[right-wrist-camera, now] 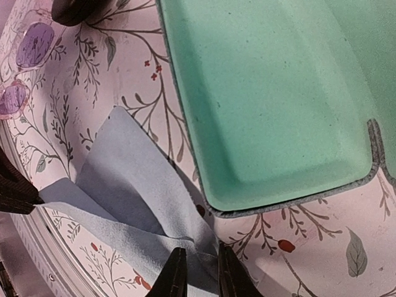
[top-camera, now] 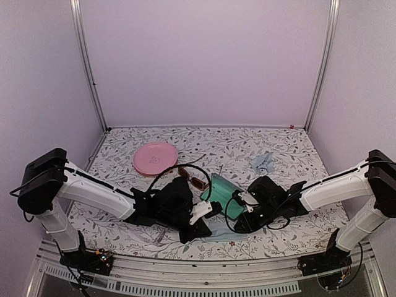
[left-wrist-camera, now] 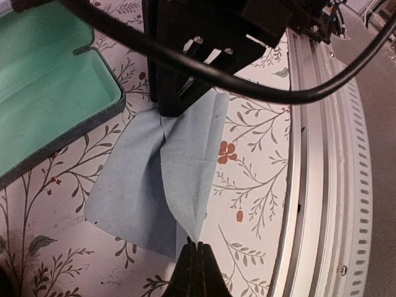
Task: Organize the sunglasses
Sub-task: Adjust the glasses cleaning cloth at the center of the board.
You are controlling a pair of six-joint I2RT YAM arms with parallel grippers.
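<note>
Guessing the pale blue cloth point(left-wrist-camera: 142, 185) is the step now: left gripper point(left-wrist-camera: 197, 253) pinches it, right gripper point(right-wrist-camera: 198, 257) narrow over its edge, grip unclear. Reddish-brown sunglasses point(top-camera: 196, 180) lie beside the open green-lined case point(right-wrist-camera: 266, 93); I'd load them next.

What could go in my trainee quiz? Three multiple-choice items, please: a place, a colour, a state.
1. Where do the reddish-brown sunglasses lie? A inside the open case; B between the pink plate and that case; C on the plate.
2. The case's lining is: A green; B red; C black.
3. The left claw is: A open, empty; B gripping the plate; C shut on the blue cloth.
Key: B, the top view shows them there; A, every view shows green; C, it pinches a cloth fold.
</note>
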